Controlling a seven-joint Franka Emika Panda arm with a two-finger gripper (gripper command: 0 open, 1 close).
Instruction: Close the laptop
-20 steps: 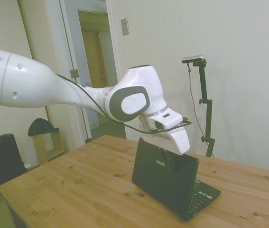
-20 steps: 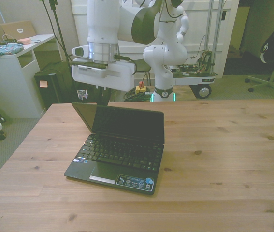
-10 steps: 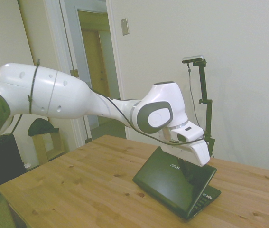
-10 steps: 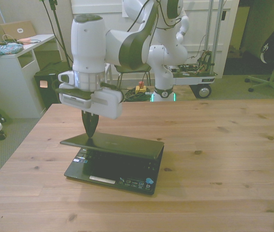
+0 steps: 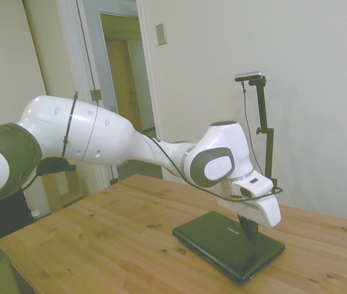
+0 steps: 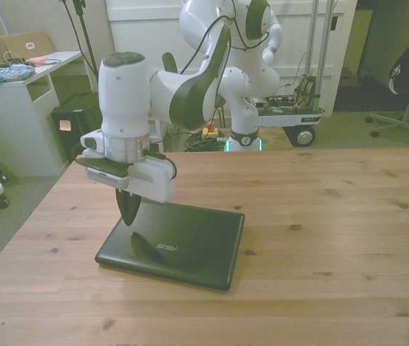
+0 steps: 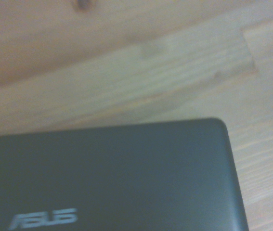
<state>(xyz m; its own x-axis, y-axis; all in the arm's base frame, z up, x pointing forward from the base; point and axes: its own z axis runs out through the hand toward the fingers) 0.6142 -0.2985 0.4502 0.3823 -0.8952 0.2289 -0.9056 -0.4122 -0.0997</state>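
Tool (image 6: 128, 207) pinched narrow, empty, tip over laptop (image 6: 182, 241) lid; lid flat on counter (image 6: 319, 216). I'd push only: glossy, slippery, stiff.

One laptop (image 6: 179, 241); one table (image 6: 334, 238); one hand (image 6: 128, 205).

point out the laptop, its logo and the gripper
laptop (image 6: 190, 241), front view, middle of the closed lid
logo (image 7: 42, 219), wrist view, silver lettering on the lid
gripper (image 6: 128, 211), front view, dark tip over the lid
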